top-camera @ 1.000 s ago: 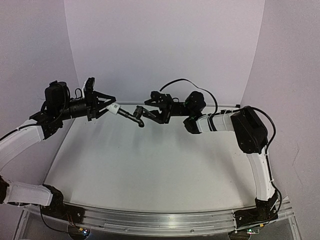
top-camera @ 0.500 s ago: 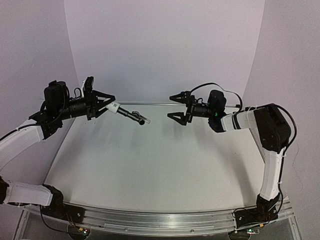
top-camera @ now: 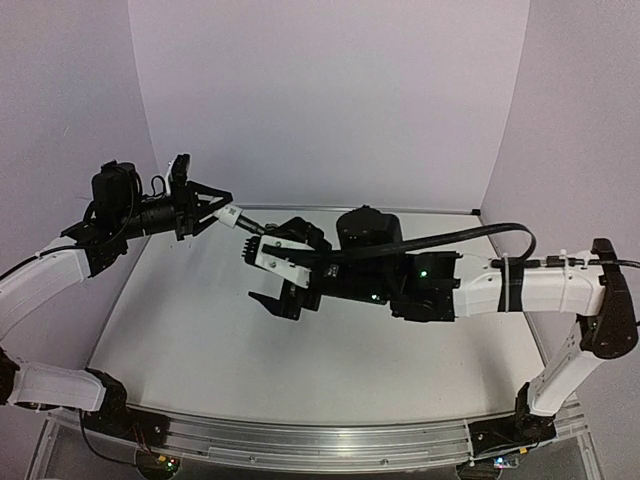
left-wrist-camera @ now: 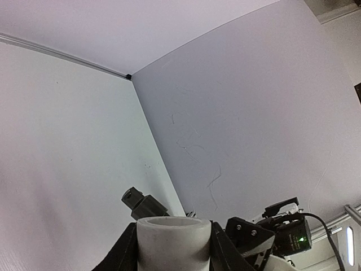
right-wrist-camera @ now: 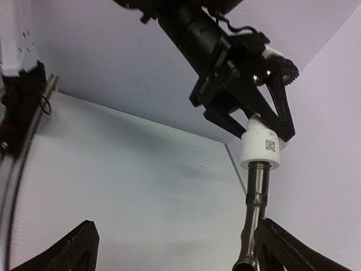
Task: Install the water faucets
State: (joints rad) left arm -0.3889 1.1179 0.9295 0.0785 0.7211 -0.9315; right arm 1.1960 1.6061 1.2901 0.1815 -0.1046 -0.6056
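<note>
At ten o'clock, above the table (top-camera: 200, 330): left gripper (top-camera: 220, 212) clamped on white fitting (right-wrist-camera: 260, 148), black tap (right-wrist-camera: 255, 209) projecting from its end. Right gripper (top-camera: 268, 277), centre: jaws spread wide, holding nothing, just beside tap. Status: joint apparently made; tightness unverifiable.

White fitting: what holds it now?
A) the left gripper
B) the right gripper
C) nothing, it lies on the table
A: the left gripper pinches the fitting, with the black tap sticking out of it; the right gripper stands open.
</note>
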